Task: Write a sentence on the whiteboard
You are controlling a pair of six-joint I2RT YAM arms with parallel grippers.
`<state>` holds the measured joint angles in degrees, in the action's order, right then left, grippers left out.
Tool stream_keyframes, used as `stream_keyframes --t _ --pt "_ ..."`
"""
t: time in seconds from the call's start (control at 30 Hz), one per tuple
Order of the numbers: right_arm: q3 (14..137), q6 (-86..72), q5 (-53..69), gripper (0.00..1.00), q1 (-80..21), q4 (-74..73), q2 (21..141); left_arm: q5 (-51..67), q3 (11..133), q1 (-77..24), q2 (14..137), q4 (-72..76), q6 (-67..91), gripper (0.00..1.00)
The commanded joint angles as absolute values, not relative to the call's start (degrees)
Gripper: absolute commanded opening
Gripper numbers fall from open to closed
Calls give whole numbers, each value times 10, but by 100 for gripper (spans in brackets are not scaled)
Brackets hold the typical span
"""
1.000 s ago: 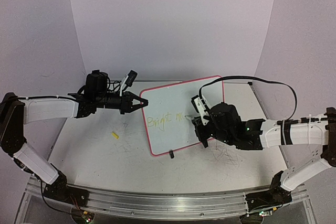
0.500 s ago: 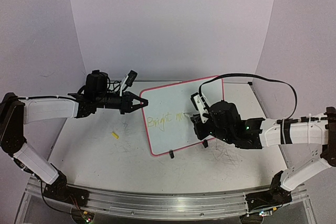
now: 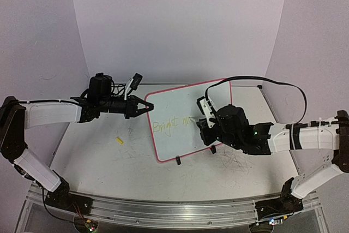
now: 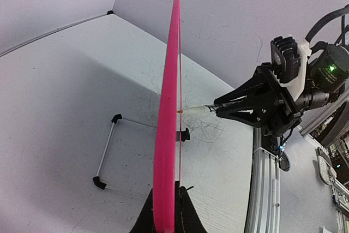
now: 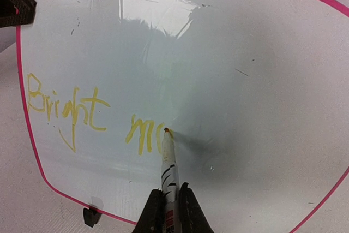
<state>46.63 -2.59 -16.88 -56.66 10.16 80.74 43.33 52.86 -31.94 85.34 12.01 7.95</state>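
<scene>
The whiteboard, white with a pink rim, stands tilted at mid-table. My left gripper is shut on its left edge. In the left wrist view the whiteboard shows edge-on, pinched between my fingers. My right gripper is shut on a white marker. The marker's tip touches the whiteboard just right of the yellow sentence, which reads "Bright m" plus a further stroke. From above, the right gripper sits over the board's lower right part.
A small yellow cap lies on the scuffed table left of the board. Black clips stick out at the board's lower edge. A wire stand rests behind the board. A black cable arcs over my right arm.
My right gripper has shifted slightly up and left with the marker, and the yellow writing after "Bright" has grown a little. The left arm and the board have stayed still.
</scene>
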Motion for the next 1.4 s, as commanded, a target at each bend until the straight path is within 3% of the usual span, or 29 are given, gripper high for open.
stream_keyframes --t 0.0,0.4,1.37 --pt "488 -24 -163 0 -566 115 823 405 530 -327 861 86 1 0" --pt "455 -18 -146 0 -563 109 740 390 528 -327 858 86 1 0" --pt "451 -16 -129 0 -544 105 768 395 529 -327 861 85 1 0"
